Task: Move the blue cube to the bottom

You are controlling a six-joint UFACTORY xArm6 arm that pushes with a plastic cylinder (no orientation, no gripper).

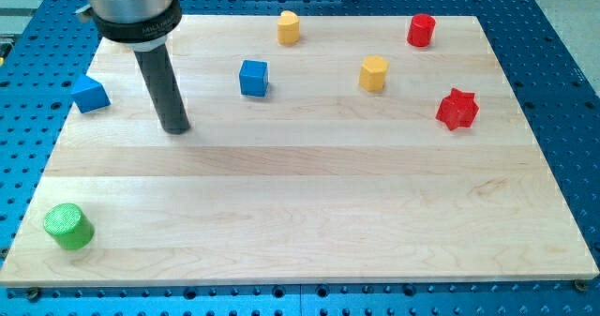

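Note:
A blue cube (253, 78) sits on the wooden board (309, 194) in the upper middle-left. My tip (175, 127) rests on the board to the left of the cube and a little below it, apart from it. A second blue block (90, 94), wedge-like in shape, lies near the board's left edge, to the left of my tip.
A green cylinder (68, 227) stands at the bottom left corner. A yellow heart-shaped block sits at the top middle (288, 27) and a yellow hexagonal block right of centre (374, 74). A red cylinder (421, 31) and a red star block (457, 109) are at the right.

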